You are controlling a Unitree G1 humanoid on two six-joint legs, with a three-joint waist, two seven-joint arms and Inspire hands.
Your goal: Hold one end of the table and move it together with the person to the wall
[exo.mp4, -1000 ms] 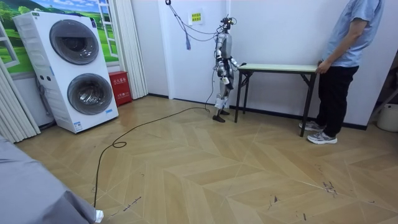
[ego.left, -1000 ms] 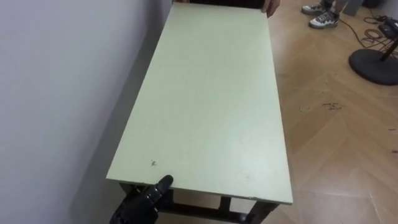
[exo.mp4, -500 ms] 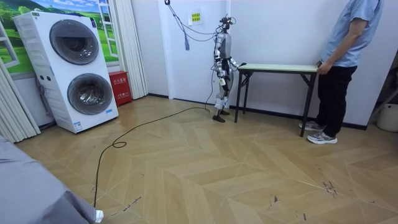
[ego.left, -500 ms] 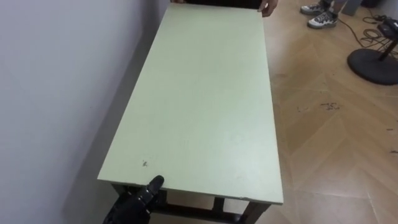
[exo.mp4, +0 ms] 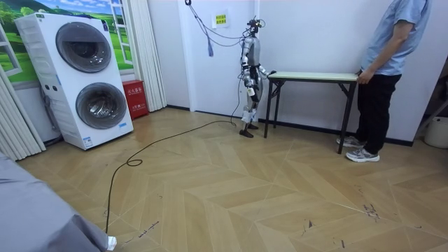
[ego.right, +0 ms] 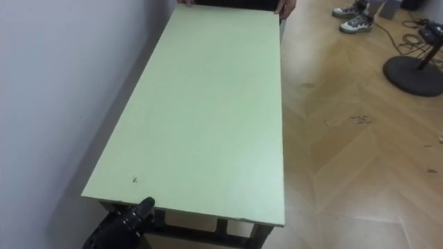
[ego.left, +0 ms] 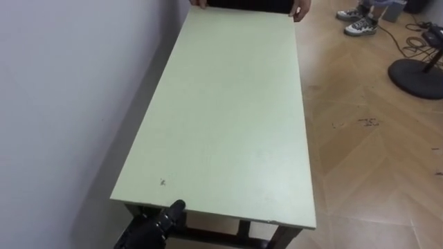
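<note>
At the near short end of the pale green rectangular table (ego.left: 228,117) with a dark metal frame, the robot stands facing down its length. Table's long side runs just beside the white wall (ego.left: 62,104). Room view: robot at the room view's left end of the table, person in blue shirt and dark trousers (exo.mp4: 388,63) at the other end.

Left hand (ego.left: 154,225) sits low at the near left corner, under the tabletop edge, thumb poking up toward the rim. Rest of it is tucked by the frame; cannot tell if it is curled round the rail or just resting. Right hand (exo.mp4: 268,73) hangs at the robot's side in the room view, too small to read.

Person's hands (ego.left: 300,10) are on the far edge, one at each corner, holding the top.

Step, as I judge it: far end held by the person, near end not yet taken up. The legs are still on the wooden floor (ego.left: 374,159).

Next move likely calls for a level lift on both ends together, then pulling the table off the wall toward open floor, the robot stepping in time with the person. Near end must not dip. Risks: one-handed hold twisting the top, black round stand base (ego.left: 417,72) and loose black cable (exo.mp4: 168,140) in the walking path.
</note>
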